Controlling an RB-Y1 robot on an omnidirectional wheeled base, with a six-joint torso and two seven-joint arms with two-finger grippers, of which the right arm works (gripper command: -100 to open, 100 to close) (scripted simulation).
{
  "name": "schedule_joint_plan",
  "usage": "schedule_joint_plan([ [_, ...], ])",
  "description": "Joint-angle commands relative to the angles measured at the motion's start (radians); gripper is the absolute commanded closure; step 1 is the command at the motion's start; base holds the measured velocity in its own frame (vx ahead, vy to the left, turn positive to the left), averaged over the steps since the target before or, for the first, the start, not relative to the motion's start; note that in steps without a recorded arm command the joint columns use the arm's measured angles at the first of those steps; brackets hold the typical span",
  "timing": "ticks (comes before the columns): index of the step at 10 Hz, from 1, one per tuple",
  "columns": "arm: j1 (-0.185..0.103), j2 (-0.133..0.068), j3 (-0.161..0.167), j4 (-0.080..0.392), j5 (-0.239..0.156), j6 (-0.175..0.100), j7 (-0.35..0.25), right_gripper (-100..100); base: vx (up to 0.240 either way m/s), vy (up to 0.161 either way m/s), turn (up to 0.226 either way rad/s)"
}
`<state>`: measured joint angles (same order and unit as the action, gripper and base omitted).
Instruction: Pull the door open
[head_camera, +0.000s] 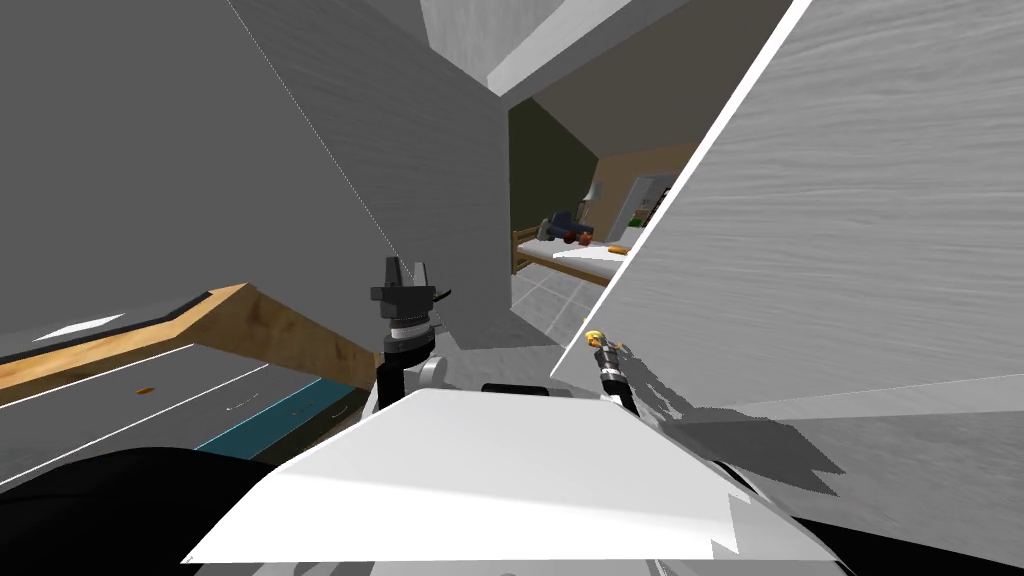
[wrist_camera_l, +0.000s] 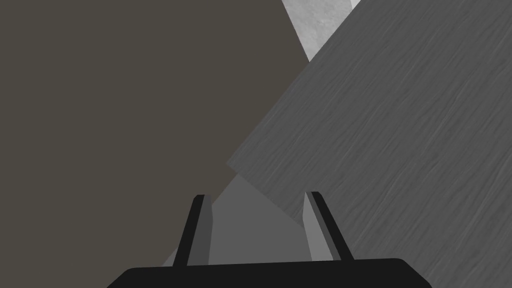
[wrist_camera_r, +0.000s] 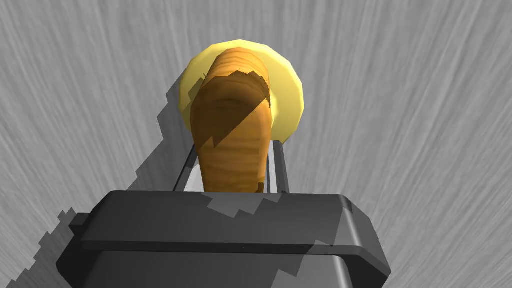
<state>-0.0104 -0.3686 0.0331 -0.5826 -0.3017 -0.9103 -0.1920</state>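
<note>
Right hand (wrist_camera_r: 232, 150) tight around door handle (wrist_camera_r: 231, 117)

A wood-framed bed (head_camera: 590, 262) carries several small things (head_camera: 568, 235) — toys, perhaps.

door (head_camera: 850, 200): right of the doorway gap
handle (wrist_camera_r: 232, 115): on the door, between right pincer (wrist_camera_r: 231, 162) fingers
left pincer (head_camera: 408, 268): left of the gap
bed (head_camera: 575, 257): beyond the gap
</note>
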Motion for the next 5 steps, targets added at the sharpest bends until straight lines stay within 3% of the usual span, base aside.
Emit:
schedule_joint_plan([
  [1,0.015,-0.012,0.020,-0.010,0.009,-0.016,-0.021,100,-0.249,-0.065,0.129],
  [5,0.046,-0.050,0.072,-0.022,0.031,-0.059,-0.074,100,-0.250,-0.031,0.101],
])
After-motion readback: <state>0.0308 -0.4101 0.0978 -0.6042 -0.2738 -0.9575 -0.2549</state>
